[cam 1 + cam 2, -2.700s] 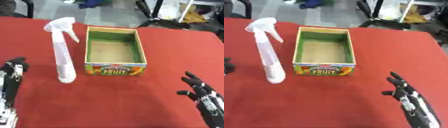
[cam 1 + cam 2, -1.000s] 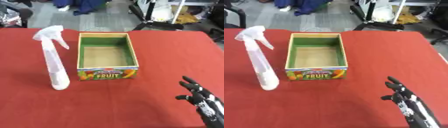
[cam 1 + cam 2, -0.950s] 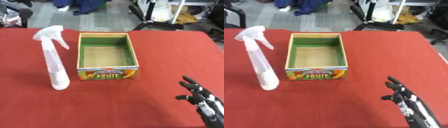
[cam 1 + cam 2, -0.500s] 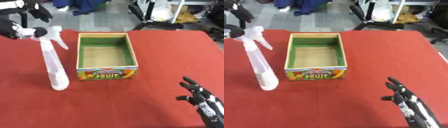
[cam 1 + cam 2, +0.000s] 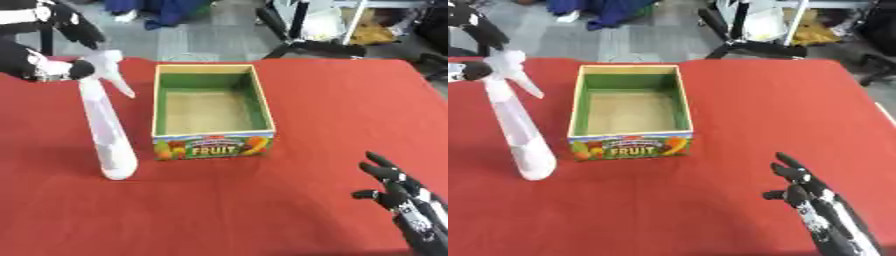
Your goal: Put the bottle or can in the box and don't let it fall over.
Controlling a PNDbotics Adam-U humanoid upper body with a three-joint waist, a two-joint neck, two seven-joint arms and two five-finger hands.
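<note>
At the lower right of the frame the right hand [image 5: 802, 191] rests on the red table [image 5: 262, 210], fingers spread apart and straight, holding nothing; the right eye view shows more of its forearm running down to the bottom edge, while the left eye view cuts it at the corner. Further up, left of centre, a white spray bottle [image 5: 107, 131] stands on the cloth, leaning a little with its base toward the lower right and its trigger head up near the upper left. Just beside it to the right, apart from it, sits the box [image 5: 213, 145], open-topped with green inner walls, a tan floor and "FRUIT" printed on the near face; nothing lies inside. At the upper left the left hand [image 5: 44, 65] is at the bottle's head, its black fingers open around the sprayer. The left eye view shows the palm and arm reaching in from the corner; the right eye view catches only the dark fingers and part of the hand at the frame's upper left corner. Beyond the table are chairs [image 5: 306, 30] on a grey floor.
</note>
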